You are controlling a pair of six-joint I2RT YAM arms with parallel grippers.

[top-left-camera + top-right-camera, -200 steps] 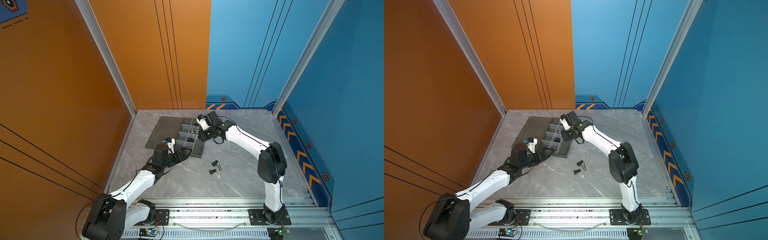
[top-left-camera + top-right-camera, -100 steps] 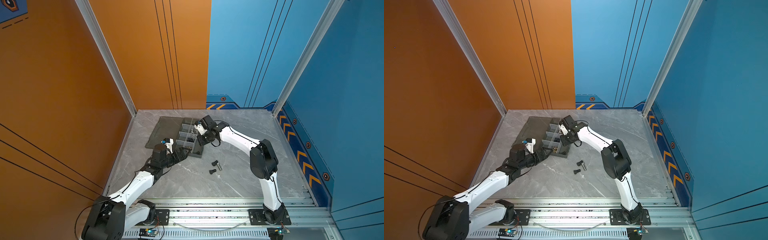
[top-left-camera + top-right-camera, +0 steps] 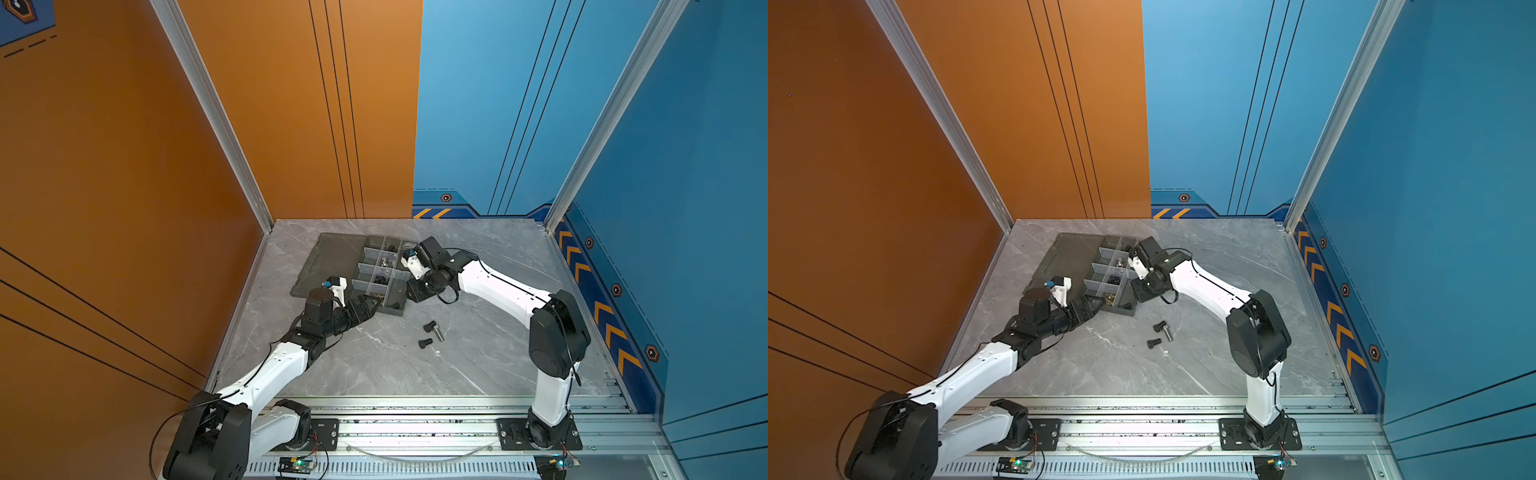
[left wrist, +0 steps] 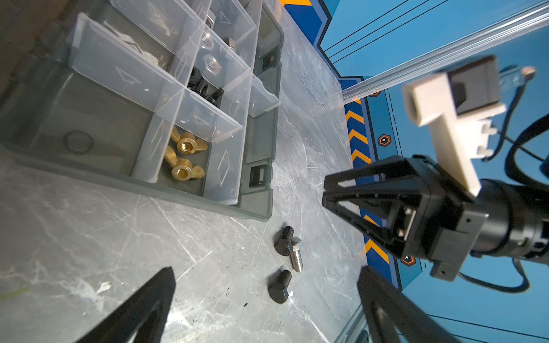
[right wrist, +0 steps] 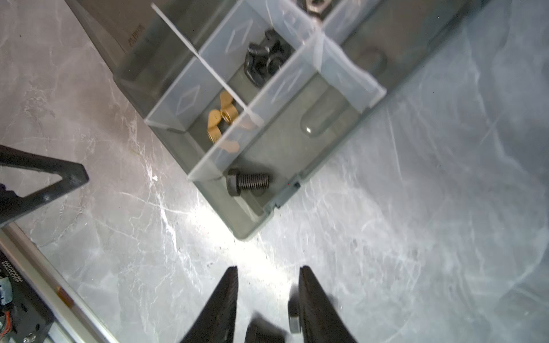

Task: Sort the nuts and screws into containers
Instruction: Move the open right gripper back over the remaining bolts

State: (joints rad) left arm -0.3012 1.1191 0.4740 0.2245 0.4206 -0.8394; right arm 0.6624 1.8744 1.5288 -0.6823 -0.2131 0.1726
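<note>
We judge the sort mostly done: two black screws [image 4: 283, 245] and a silver screw [image 4: 296, 259] lie on the table [image 3: 478, 332], near the corner of the tray [image 4: 184, 193]. One black screw [image 5: 248, 181] lies alone in an end cell [image 5: 267, 154]. Brass wing nuts [image 4: 187, 145] fill the next cell, with black nuts [image 5: 264, 63] and silver nuts [image 4: 212, 63] farther along. The left gripper [image 3: 370, 305] has its fingers spread wide, and the right gripper [image 5: 269, 268] has them slightly apart. Both are empty.

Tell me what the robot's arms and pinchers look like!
The left arm and right arm are white with black joints and thin black cables. The left gripper and right gripper have black, pointy, cut-out triangle fingers beside white camera brackets.
</note>
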